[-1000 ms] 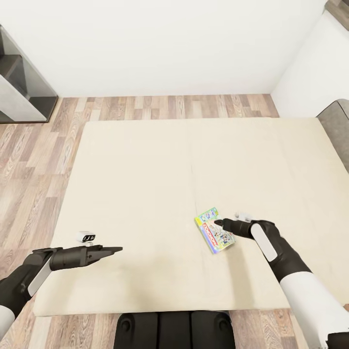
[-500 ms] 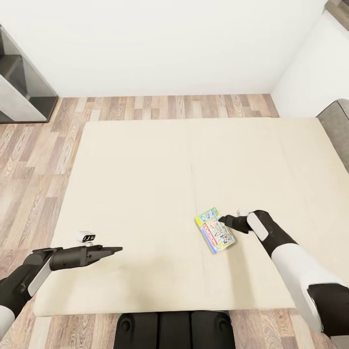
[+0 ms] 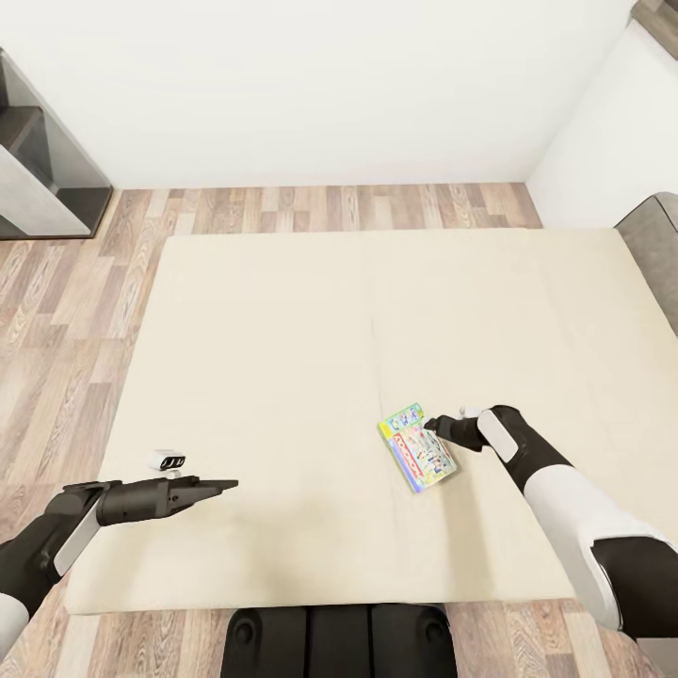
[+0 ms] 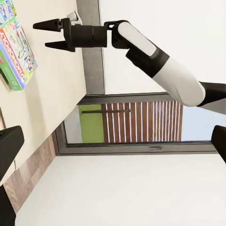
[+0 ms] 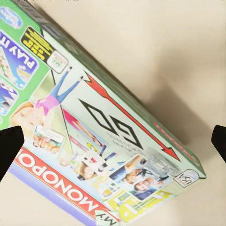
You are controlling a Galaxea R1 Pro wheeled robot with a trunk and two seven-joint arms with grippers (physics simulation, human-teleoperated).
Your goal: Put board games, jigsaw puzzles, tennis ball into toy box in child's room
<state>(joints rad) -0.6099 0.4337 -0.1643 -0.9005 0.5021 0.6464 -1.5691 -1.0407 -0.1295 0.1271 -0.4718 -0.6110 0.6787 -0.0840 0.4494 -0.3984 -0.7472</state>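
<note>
One board game, a thin green-edged box with busy print and big lettering, lies flat on the beige bed. My right gripper hovers open at the box's far edge. In the right wrist view the board game spreads between the two dark fingertips and neither touches it. The left wrist view shows the right gripper side-on beside the board game, with its fingers apart. My left gripper hangs open over the near left part of the mattress, holding nothing.
A grey headboard bounds the bed at the right. Wood-plank floor runs along the left and far sides. A dark-grey shelf unit stands at the far left by the white wall. My base touches the near edge.
The right forearm has swung and the wrist turned, bringing the gripper slightly farther along the board game's far edge. The left arm and the game have not moved.
</note>
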